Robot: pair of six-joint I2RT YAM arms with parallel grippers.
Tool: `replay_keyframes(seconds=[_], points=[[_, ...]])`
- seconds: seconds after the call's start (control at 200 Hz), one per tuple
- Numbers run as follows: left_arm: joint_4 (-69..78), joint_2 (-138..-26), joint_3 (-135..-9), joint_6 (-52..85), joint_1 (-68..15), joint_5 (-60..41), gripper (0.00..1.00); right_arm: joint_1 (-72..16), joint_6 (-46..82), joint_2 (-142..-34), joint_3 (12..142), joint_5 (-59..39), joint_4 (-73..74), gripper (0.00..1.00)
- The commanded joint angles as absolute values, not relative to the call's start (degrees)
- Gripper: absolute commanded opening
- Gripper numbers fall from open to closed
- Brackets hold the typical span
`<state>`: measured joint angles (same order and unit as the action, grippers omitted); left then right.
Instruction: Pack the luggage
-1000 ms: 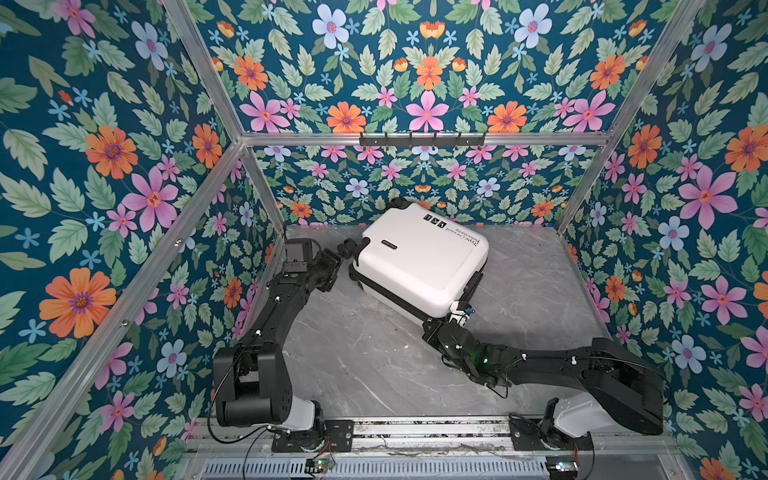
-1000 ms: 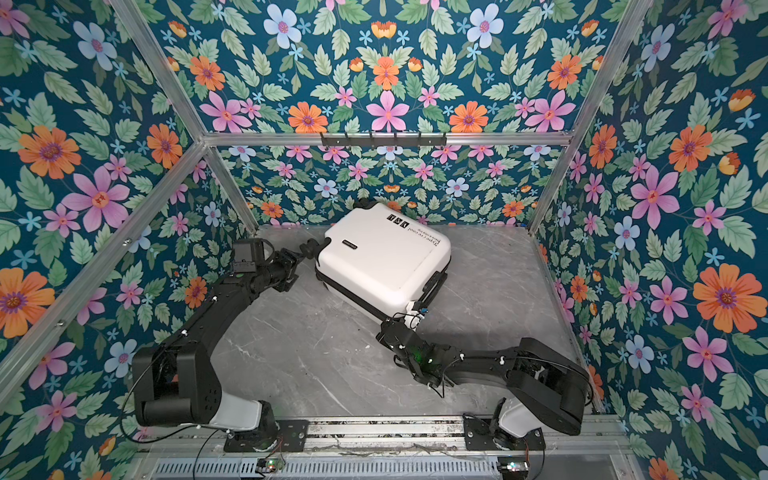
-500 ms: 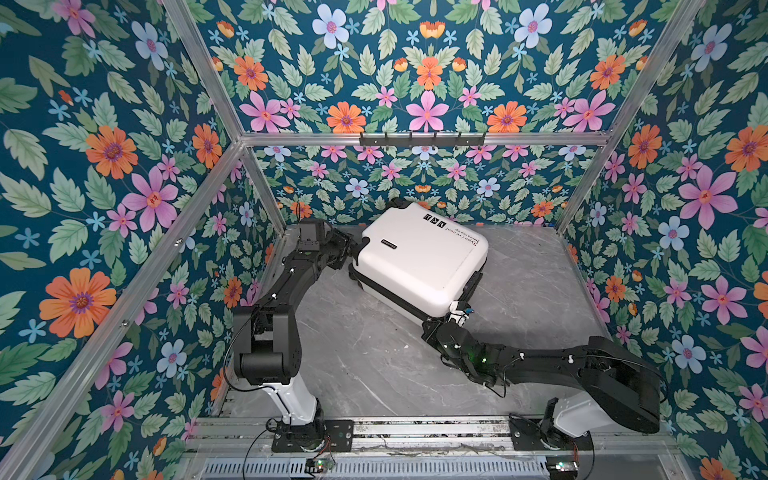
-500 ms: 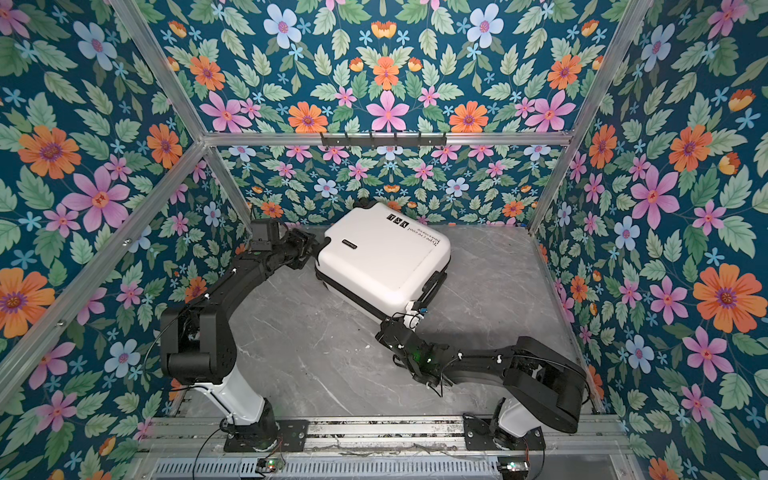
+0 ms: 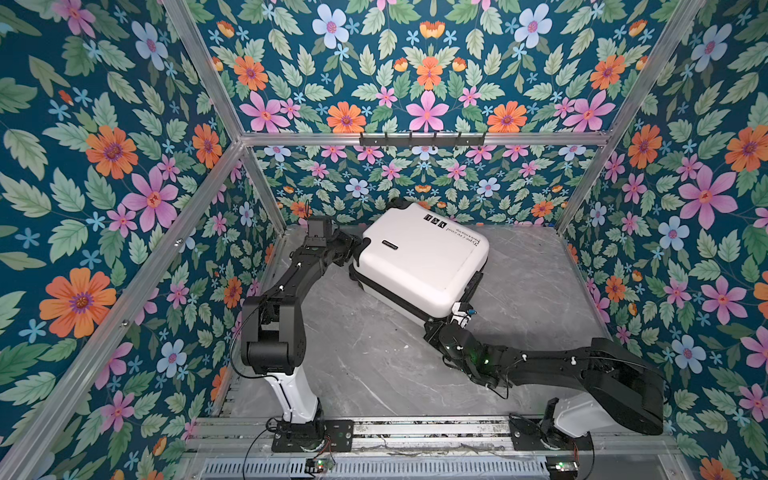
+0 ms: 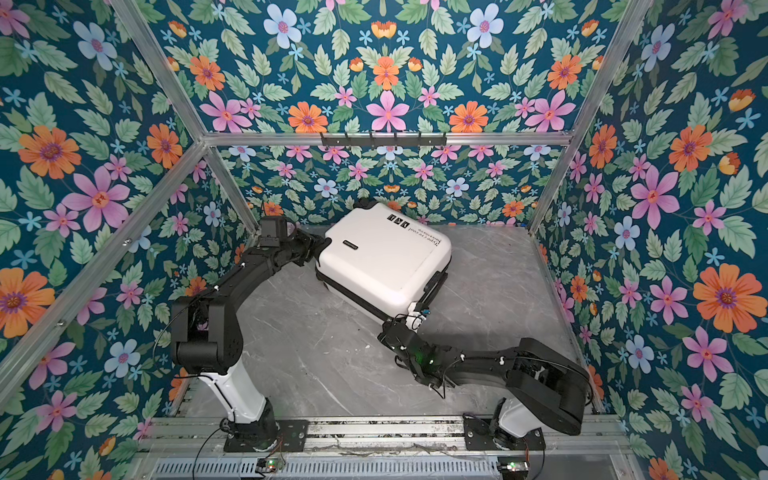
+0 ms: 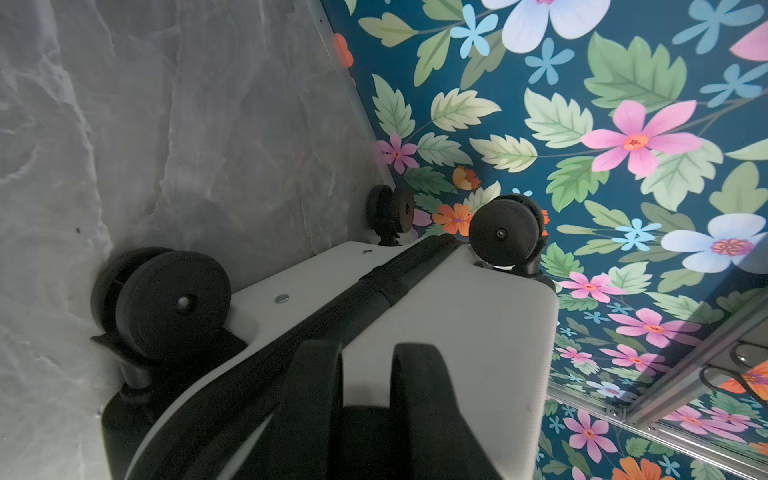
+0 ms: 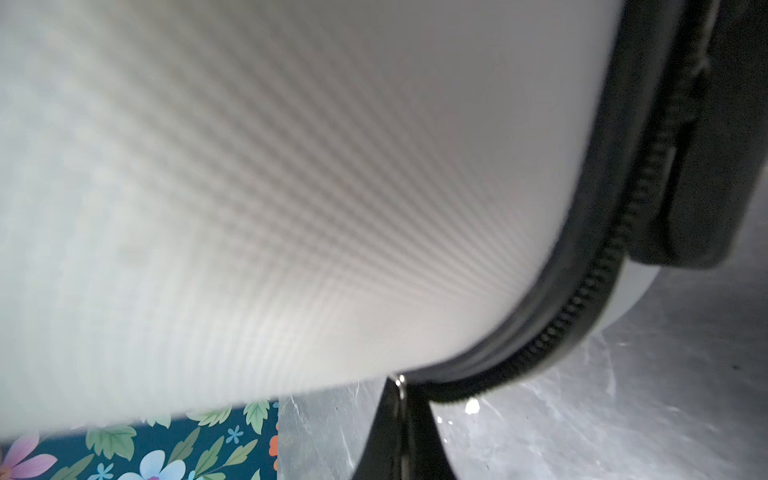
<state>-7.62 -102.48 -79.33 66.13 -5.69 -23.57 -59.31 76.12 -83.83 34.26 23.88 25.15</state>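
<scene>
Grey marble tabletop [image 5: 365, 353] spreads beneath the left gripper [image 5: 355, 250] and right gripper [image 5: 451, 322]. Flowered walls [image 5: 124, 166] rise near the left gripper; a black hook rail [image 5: 422, 139] hangs high beyond both.

The left tool [image 7: 368, 353], fingers [image 7: 316, 395] apart, faces the luggage [image 7: 478, 324] beside its zipper band [image 7: 374, 286], 3 wheels [image 7: 172, 303] showing.

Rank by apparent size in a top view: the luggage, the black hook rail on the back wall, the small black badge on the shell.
1. luggage, by far the largest.
2. hook rail, nearly as long but thin.
3. badge, smallest.
</scene>
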Motion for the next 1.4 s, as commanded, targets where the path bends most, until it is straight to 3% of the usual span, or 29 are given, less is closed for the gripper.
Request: replay_keyframes(seconds=[0.0, 0.35, 0.7, 1.05, 1.395], points=[[-8.9, -101.3, -81.5, 62.1, -5.7, -24.8, 0.00, -59.3, 77.9, -82.6, 33.8, 26.7, 22.5, 0.00], [-17.1, -101.0, -86.5, 57.1, -2.8, -25.6, 0.00, -58.9, 87.9, -69.5, 25.2, 37.3, 9.5, 0.00], [-18.6, -99.4, -84.4, 54.5, -2.5, -27.8, 0.00, -50.9, 85.5, -59.3, 21.4, 34.1, 3.6, 0.00], [-21.0, -98.2, -81.8, 52.4, -2.4, -29.4, 0.00, -37.4, 79.4, -63.2, 24.0, 24.0, 9.8, 0.00], [-22.1, -97.9, -81.5, 51.2, -2.4, -30.4, 0.00, -31.0, 74.3, -69.3, 29.4, 15.4, 16.6, 0.00]])
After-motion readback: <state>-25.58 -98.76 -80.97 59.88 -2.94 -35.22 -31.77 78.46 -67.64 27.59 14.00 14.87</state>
